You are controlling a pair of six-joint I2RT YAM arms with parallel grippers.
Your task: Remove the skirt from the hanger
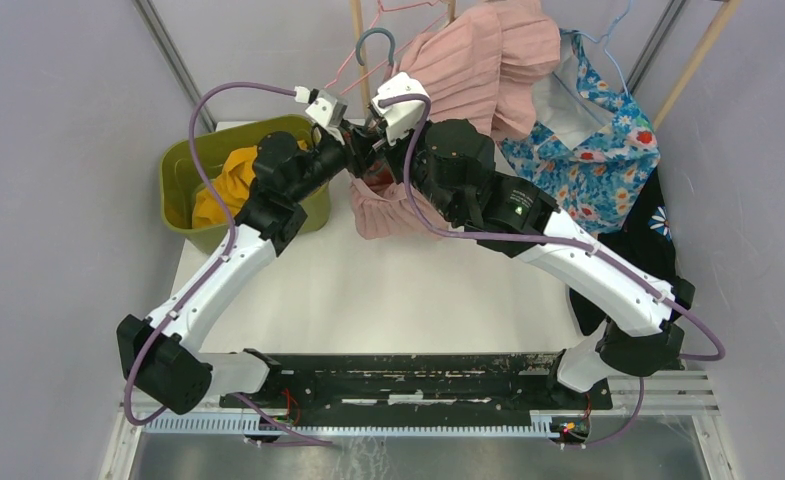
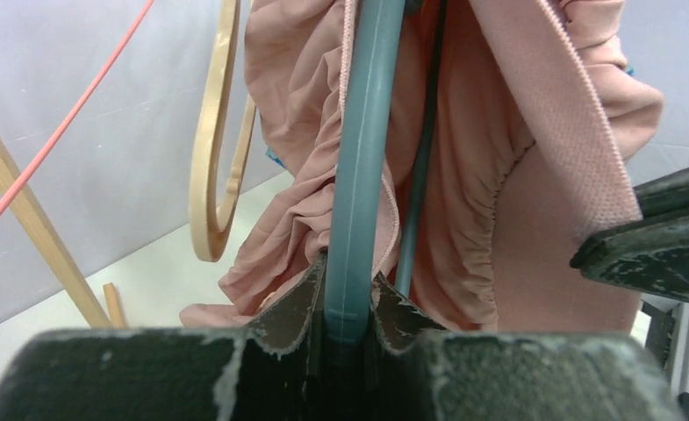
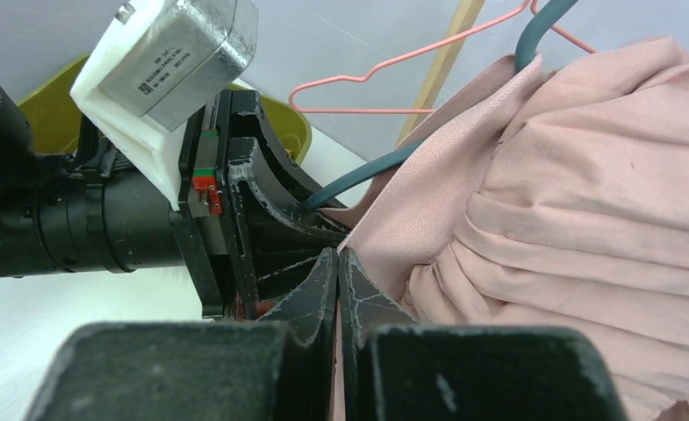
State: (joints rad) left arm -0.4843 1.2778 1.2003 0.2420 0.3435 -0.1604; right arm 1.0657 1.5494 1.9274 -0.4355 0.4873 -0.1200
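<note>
Loads of open table (image 1: 398, 290) up front. Tight up back though: green bin (image 1: 173, 165) left, floral dress (image 1: 593, 165) and black garment (image 1: 658, 235) crowding right, wooden pole (image 1: 360, 50), pink wire hanger (image 3: 367, 111) and skirt (image 1: 478, 60) dead centre.

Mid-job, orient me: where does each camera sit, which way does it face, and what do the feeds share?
Top external: above and behind the bases, looking down at the table; both arms show.
Left wrist: looks along the left gripper, shut on the grey hanger; its own fingers show.
Right wrist: looks along the right gripper, pinching the pink skirt; its own fingers show.
Shared: both wrist views show skirt and hanger.
</note>
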